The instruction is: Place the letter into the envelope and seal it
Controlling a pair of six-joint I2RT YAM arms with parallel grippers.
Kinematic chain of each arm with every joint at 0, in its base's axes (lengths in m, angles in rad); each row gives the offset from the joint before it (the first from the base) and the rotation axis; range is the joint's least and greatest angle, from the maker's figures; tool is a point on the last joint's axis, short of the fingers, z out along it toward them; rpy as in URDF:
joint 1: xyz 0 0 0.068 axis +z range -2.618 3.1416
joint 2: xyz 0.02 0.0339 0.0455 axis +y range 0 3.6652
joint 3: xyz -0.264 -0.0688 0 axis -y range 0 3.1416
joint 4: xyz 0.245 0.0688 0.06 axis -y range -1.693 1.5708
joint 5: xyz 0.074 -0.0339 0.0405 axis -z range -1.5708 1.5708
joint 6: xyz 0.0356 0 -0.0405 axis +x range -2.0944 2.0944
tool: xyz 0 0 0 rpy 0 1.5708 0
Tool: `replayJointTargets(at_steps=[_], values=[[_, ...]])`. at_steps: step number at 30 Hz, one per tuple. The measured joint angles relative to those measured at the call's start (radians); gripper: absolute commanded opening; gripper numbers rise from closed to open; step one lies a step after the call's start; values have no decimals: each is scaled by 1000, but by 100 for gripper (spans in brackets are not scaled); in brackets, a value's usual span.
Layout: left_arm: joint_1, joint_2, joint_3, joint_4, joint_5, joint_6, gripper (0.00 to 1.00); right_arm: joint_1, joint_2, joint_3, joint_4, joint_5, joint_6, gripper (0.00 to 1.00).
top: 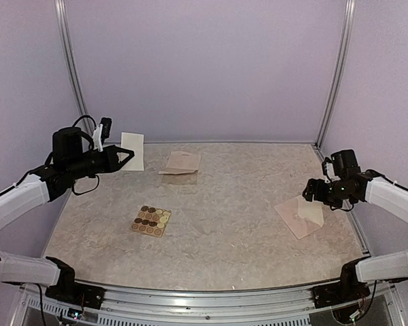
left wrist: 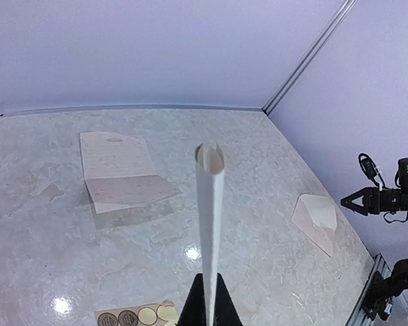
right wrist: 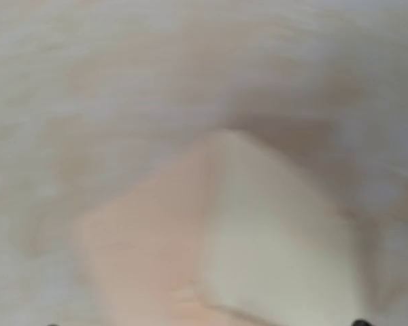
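1. A pale sheet point(top: 136, 144) is held raised at far left by the clamped left gripper point(top: 128, 157).
2. The envelope point(top: 300, 217) is laid flap-open at right, just below the wide-spread right gripper point(top: 311, 192), the nearer one.
3. Its long axis is judged to run far-left to near-right.

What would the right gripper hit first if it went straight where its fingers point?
Most likely the envelope, lying close ahead of the right gripper; it fills only the lower middle of the blurred wrist view, so depth is unclear.
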Motion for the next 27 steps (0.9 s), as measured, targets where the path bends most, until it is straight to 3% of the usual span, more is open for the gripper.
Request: replayJointTargets(at_steps=[7, 13, 16, 22, 27], values=[[66, -2, -5, 4, 35, 35, 0, -157, 69, -52, 51, 44, -18, 88], [66, -6, -5, 4, 47, 49, 0, -164, 192, -54, 113, 32, -42, 76], [66, -8, -6, 4, 50, 55, 0, -164, 243, -54, 133, 21, -55, 62], [66, -12, -10, 4, 56, 56, 0, -164, 275, -53, 151, -27, -76, 42], [66, -11, -10, 4, 63, 56, 0, -161, 275, -71, 169, -99, -71, 41]])
